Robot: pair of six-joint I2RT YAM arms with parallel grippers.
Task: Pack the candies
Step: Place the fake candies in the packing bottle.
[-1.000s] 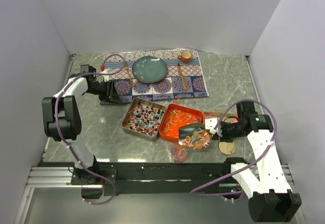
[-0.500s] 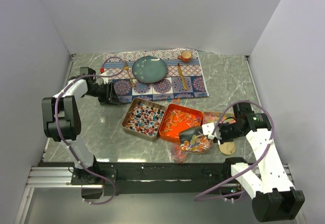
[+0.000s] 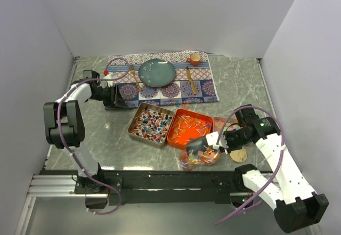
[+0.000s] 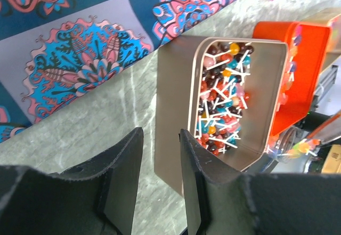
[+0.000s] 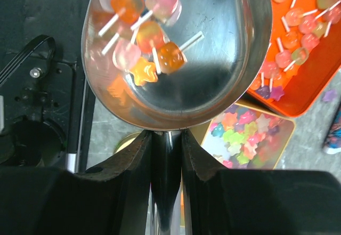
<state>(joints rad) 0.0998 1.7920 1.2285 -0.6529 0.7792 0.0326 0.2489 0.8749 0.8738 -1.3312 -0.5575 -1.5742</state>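
My right gripper (image 3: pixel 220 140) (image 5: pixel 166 139) is shut on the handle of the silver scoop (image 3: pixel 201 148) (image 5: pixel 218 59). The scoop holds several orange, pink and yellow lollipop candies (image 5: pixel 144 30) and hangs over a small clear cup (image 3: pixel 186 162) near the front edge. Red-white-blue candies (image 3: pixel 151 124) (image 4: pixel 224 102) fill the metal tray (image 4: pixel 176 86). Orange-red candies (image 3: pixel 191 126) (image 5: pixel 298 27) lie in the orange tray (image 5: pixel 287 94). Pastel star candies (image 5: pixel 242 131) lie in a small tray partly hidden under my right arm. My left gripper (image 3: pixel 118 100) (image 4: pixel 160 144) is open and empty, beside the metal tray's far left corner.
A patterned cloth (image 3: pixel 202 88) (image 4: pixel 80 64) at the back carries a teal plate (image 3: pixel 157 72), a small orange cup (image 3: pixel 195 59) and cutlery. A round tan lid (image 3: pixel 238 155) lies right of the scoop. The black rail (image 3: pixel 160 180) runs along the front edge.
My right arm has turned the loaded scoop a little by the small clear cup, with the gripper staying almost in place. The left arm has barely moved.
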